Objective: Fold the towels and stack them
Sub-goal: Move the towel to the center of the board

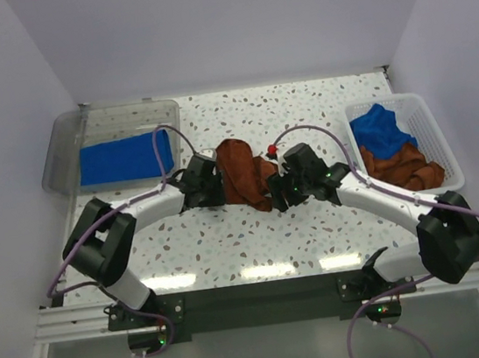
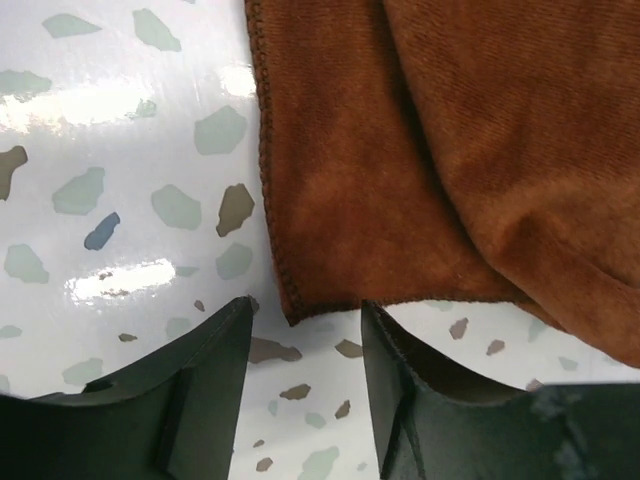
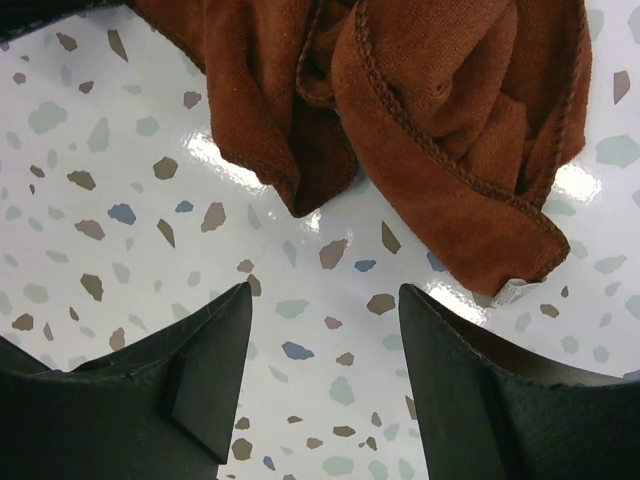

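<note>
left fingers half open on nothing, rust towel corner at their tips; right fingers open, empty, near its crumpled end.

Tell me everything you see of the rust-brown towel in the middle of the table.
The rust-brown terry towel lies crumpled and unfolded at the middle of the speckled white table. Soft ribbed pile, stitched hem. A flat corner sits just ahead of the open left claw; bunched folds face the open right claw.

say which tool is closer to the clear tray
Left. The left tool is just off the near right corner of the clear tray; the right tool is across the brown towel, farther right.
</note>
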You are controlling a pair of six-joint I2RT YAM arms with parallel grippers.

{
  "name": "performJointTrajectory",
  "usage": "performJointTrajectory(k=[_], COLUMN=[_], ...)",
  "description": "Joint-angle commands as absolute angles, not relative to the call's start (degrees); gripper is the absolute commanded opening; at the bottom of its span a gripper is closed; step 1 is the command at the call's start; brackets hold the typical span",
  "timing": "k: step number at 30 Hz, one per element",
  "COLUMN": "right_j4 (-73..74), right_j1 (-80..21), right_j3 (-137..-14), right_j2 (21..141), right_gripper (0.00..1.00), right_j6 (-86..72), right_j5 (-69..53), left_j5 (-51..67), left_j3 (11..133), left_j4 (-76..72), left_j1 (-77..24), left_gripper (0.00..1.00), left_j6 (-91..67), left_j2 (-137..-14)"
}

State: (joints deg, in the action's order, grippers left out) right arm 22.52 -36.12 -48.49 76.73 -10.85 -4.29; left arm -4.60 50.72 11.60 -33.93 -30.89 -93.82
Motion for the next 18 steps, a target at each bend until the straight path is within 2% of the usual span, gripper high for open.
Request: performJointTrajectory(k=[1, 2, 5, 6, 8, 9, 14, 18], right_j4=[18.99, 18.55, 17.76, 17.58, 17.05, 16.79, 15.65, 16.26], right_j1=[-36.47, -36.47, -36.3, -36.39, -36.04, -35.34, -31.04, -24.01], right_j3=[-47.64, -47.46, -47.46, -47.72, -48.16, -48.77, -51.76, -60.34], right_j2=[75.76, 76.02, 78.22, 80.05, 82.17, 84.35, 90.78, 95.88], right_gripper=[0.64, 0.64, 0.64, 0.64, 0.63, 0.63, 0.61, 0.6], right_j6=[-10.55, -10.63, -11.07, -11.16, -11.69, -11.78, -12.13, -12.13], right_j5=[-5.36, -5.27, -4.49, -4.13, -3.08, -2.9, -2.99, -2.64], left_j5=[-8.09, -7.65, -6.86, -6.68, -6.68, -6.77, -9.66, -10.02], left_j3=[52.73, 52.91, 53.52, 53.53, 53.26, 52.83, 50.55, 48.61], left_j4=[7.74, 7.47, 6.59, 6.77, 7.29, 7.82, 12.9, 17.04], left_j1=[-34.1, -34.19, -34.19, -34.19, -34.19, -34.28, -34.28, -34.28], left_gripper=[0.52, 0.49, 0.33, 0.19, 0.04, 0.0, 0.0, 0.0], left_j6=[-31.99, -31.91, -31.47, -31.38, -31.2, -31.11, -29.97, -29.79], left_j2=[-95.88, -96.32, -97.99, -98.17, -98.0, -97.56, -90.19, -83.86])
